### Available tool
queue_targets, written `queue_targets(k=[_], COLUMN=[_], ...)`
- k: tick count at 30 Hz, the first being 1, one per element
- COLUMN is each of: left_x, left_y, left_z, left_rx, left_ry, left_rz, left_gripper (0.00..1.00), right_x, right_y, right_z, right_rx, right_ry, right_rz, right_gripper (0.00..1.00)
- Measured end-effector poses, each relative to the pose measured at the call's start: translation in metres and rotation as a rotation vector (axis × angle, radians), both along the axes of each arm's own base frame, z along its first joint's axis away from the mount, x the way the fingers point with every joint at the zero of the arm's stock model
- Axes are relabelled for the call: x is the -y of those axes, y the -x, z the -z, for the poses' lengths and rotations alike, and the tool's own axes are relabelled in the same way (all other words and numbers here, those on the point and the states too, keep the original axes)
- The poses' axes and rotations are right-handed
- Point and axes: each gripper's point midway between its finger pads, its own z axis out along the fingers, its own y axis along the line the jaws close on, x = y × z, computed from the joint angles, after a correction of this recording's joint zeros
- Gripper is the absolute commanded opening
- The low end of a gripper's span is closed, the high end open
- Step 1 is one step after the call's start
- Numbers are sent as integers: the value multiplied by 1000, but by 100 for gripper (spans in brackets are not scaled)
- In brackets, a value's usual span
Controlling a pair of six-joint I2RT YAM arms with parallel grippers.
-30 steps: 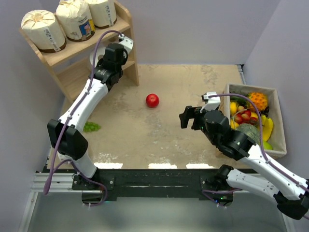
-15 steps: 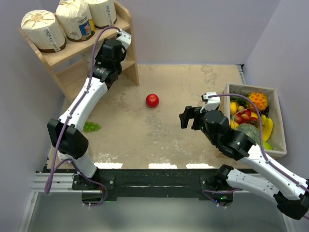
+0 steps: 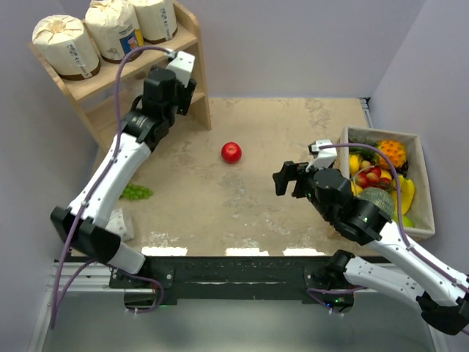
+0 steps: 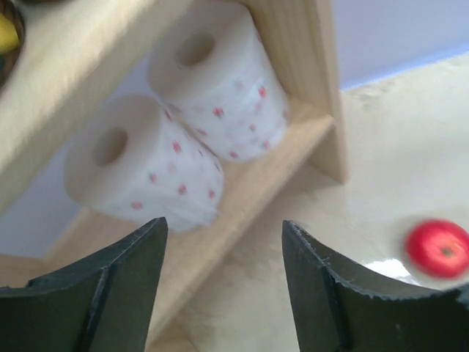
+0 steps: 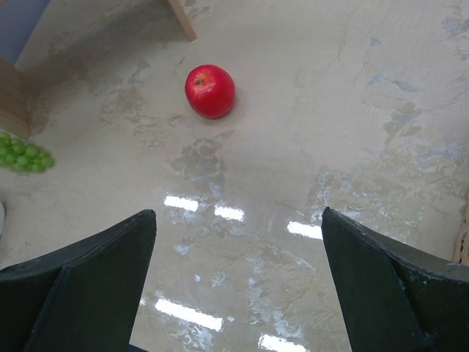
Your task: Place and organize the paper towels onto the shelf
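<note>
1. Paper towels already fill much of the light natural-wood stepped shelf (image 3: 199, 103). Three cream-wrapped rolls with brown and blue labels (image 3: 113, 31) sit in a row on its top tier. Two bare white rolls with small red dots and hollow cores (image 4: 143, 165) stand on end, side by side and touching, on a lower tier. The right-hand roll of that pair sits close against the side panel.
2. A white object (image 3: 117, 224) lies on the marbled beige surface (image 5: 330, 110) beside the left arm's lower link. It is too hidden to say whether it is a roll.
3. The step in hand looks like the end of a placement on the lower tier. To do it well, draw the left arm straight back along the fingers' own line. Avoid any sideways sweep, so that neither dotted roll gets nudged out of line and the side panel is not clipped. Lift only once clear of the tier above.
4. The left fingers (image 4: 117, 293) are parted most of the way and hold nothing. They sit just in front of the lower tier, touching neither roll.
5. The right fingers (image 5: 80, 286) are spread wide and empty above the surface. A round red apple (image 5: 210, 90) lies well ahead of them.
</note>
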Motion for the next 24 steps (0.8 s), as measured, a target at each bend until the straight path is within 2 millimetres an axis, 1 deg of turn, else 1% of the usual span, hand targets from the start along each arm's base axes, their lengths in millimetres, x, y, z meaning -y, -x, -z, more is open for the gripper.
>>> queue_targets(k=[1, 3, 5, 6, 8, 11, 13, 16, 18, 20, 22, 24], left_x=[1, -1, -4, -7, -13, -27, -40, -66, -92, -124, -149, -166], left_y=[11, 39, 64, 78, 96, 110, 117, 127, 133, 141, 152, 163], left_z=[2, 6, 17, 25, 43, 72, 95, 126, 147, 169, 187, 197], left_rx=[-4, -4, -15, -22, -53, -111, -156, -209, -239, -260, -286, -293], left_ry=[36, 136, 221, 276, 348, 432, 493, 586, 680, 768, 825, 843], left_rz=[14, 33, 35, 31, 3, -83, -173, -310, -422, -559, -684, -801], left_gripper=[82, 82, 82, 82, 82, 82, 82, 82, 82, 82, 82, 82], right_x=[-1, -3, -7, -10, -16, -27, -33, -40, -42, -43, -45, -45], right_y=[0, 0, -1, 0, -1, -4, -5, -4, -3, -1, 1, 1], right_z=[0, 2, 6, 9, 13, 17, 20, 23, 25, 27, 29, 30], right_rx=[-2, -8, -17, -24, -37, -52, -62, -72, -77, -83, -89, -90], right_ry=[-1, 0, 3, 3, 5, 0, -5, -18, -25, -34, -42, -46], right_rz=[-5, -13, -23, -35, -53, -80, -97, -118, -129, -136, -146, -149], right_gripper=[99, 99, 99, 99, 99, 99, 99, 99, 99, 99, 99, 99])
